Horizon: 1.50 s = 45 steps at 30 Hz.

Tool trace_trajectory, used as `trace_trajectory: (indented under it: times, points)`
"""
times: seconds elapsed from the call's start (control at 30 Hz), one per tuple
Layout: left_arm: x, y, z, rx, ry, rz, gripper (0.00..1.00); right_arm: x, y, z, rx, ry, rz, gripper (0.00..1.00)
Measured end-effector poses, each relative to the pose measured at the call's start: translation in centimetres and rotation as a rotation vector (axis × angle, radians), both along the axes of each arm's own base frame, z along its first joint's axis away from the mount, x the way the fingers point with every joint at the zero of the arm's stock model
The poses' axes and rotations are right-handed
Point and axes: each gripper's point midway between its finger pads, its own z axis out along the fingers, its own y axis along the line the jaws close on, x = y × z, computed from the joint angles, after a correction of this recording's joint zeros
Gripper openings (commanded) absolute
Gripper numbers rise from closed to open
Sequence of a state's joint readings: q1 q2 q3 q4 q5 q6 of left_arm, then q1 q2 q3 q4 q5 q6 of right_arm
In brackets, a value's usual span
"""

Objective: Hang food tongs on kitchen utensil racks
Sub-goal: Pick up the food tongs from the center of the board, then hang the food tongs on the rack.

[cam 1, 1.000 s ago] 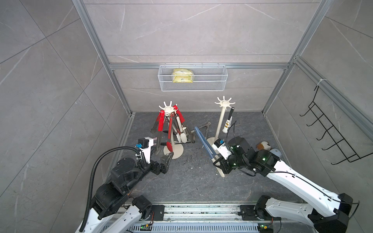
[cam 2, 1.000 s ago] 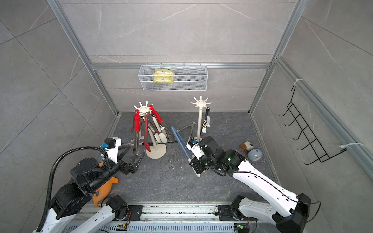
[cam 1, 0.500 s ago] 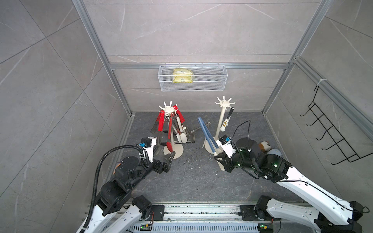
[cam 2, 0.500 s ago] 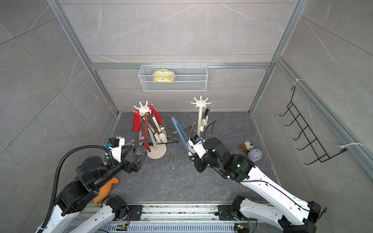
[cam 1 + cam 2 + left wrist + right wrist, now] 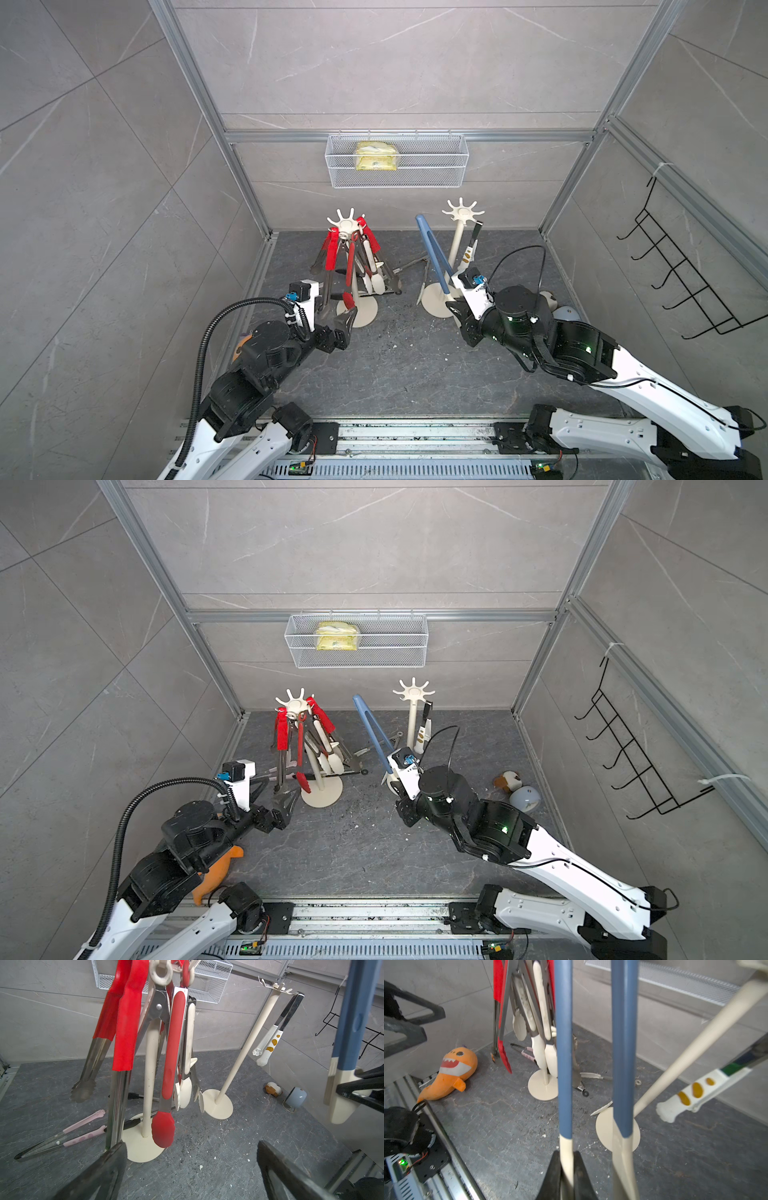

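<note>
1. The right hand (image 5: pixel 566 1159) is pressed together, pinching one cream tip of the blue tongs (image 5: pixel 432 253); the other cream tip stands free just beside its fingers
2. The left hand (image 5: pixel 190 1147) is spread wide and holds nothing, high over the table (image 5: pixel 395 365) just in front of the left rack (image 5: pixel 345 224)
3. One steel arm of the red tongs (image 5: pixel 124 1022) comes down right at a left finger; whether they touch cannot be told
4. The left rack is crowded: red tongs and cream tongs (image 5: pixel 185 1093) hang close around its pole, and pink tongs (image 5: pixel 83 1124) lie on the table beside its base
5. Bare metal tongs (image 5: pixel 411 265) lie on the table between the two racks
6. The right rack (image 5: pixel 249 1043) carries paw-tipped tongs (image 5: pixel 268 1043)
7. Farther out are an orange shark toy (image 5: pixel 450 1072) by the left arm, a small plush (image 5: pixel 508 780) and a blue-grey cup (image 5: pixel 525 799) near the right wall, and black wire hooks (image 5: pixel 685 262) on that wall
8. A wire basket (image 5: pixel 436 170) on the back wall holds a yellow packet (image 5: pixel 376 157)
9. The blue tongs rise tilted from the right hand, joined end up, crossing in front of the right rack's base and ending beside its crown, apart from the prongs
</note>
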<state>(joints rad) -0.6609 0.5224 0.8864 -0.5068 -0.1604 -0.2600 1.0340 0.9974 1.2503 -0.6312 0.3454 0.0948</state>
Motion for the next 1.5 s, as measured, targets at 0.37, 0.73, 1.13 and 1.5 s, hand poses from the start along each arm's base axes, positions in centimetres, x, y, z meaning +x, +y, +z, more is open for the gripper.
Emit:
trace_trajectory:
  times: [0.37, 0.73, 1.13, 1.5]
  points:
    - [0.2, 0.3, -0.4, 0.006, 0.006, 0.023, 0.99, 2.2, -2.7, 2.3, -0.018, -0.109, -0.247, 0.00]
    - [0.1, 0.4, -0.7, 0.001, 0.014, 0.025, 0.99, 3.9, -1.6, 0.9, 0.005, -0.058, -0.355, 0.00]
    - [-0.1, 0.5, -2.0, 0.000, 0.044, 0.026, 0.99, 5.5, -2.6, 0.6, 0.083, 0.013, -0.451, 0.00]
    - [-0.3, 0.1, -2.1, -0.005, 0.052, 0.002, 0.99, 6.9, -2.3, -1.4, 0.097, 0.112, -0.466, 0.00]
